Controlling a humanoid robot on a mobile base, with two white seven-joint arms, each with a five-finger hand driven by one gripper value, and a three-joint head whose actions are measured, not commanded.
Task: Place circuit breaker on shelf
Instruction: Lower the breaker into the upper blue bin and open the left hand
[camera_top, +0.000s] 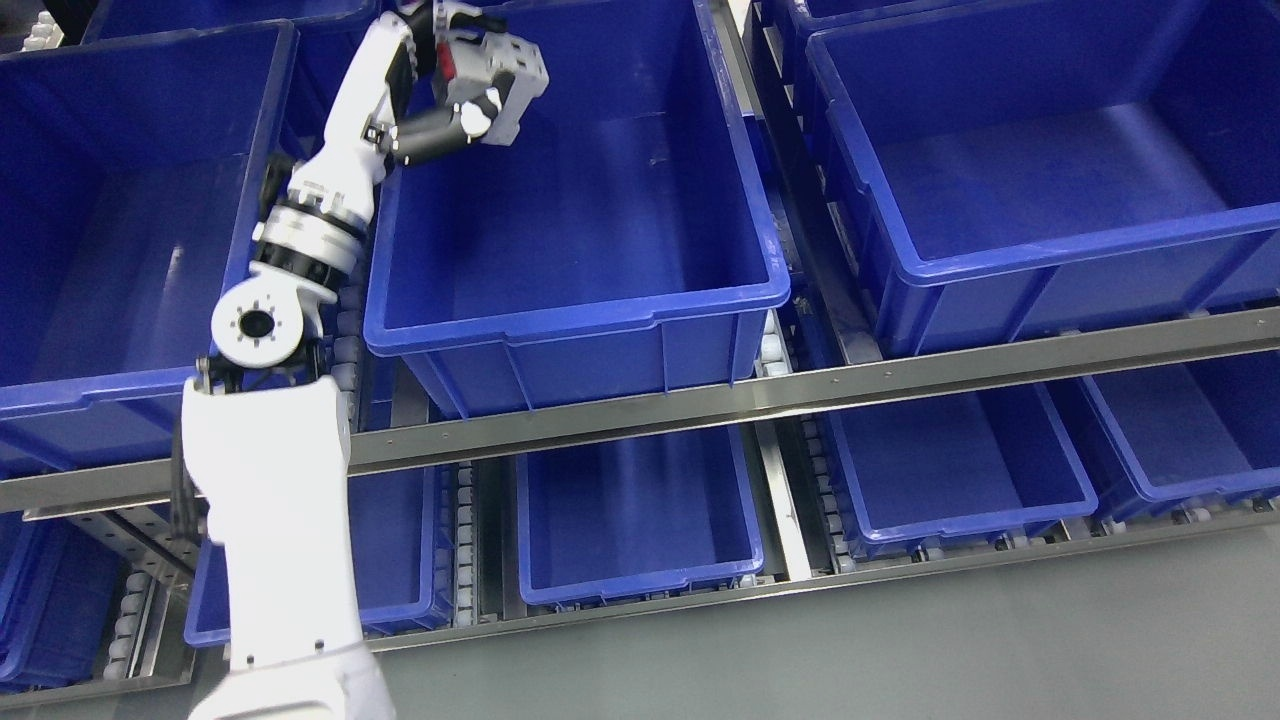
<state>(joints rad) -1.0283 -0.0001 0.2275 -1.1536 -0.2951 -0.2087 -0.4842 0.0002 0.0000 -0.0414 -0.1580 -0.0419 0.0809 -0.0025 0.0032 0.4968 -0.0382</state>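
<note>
My left arm (270, 520) rises from the lower left, white forearm first, then the round joint, then the wrist reaching up over the near-left corner region of the middle blue bin (575, 300) on the upper shelf level. My left hand (455, 95) sits at the top of the view, above that bin's far-left part. Its dark fingers (435, 138) curl around a light grey circuit breaker (505, 85), which has a small red patch on the side facing my wrist. The breaker is gripped in the hand, held above the bin's floor and touching no part of the bin that I can see. It lies just right of my palm, jutting toward the bin's interior.

The bin below it looks bare inside. 1 more blue bin (130, 390) stands to its left, behind my arm, and another (1050, 255) to its right. A metal shelf rail (800, 390) runs across in front of them, with a lower row of blue bins (640, 580) beneath it.
</note>
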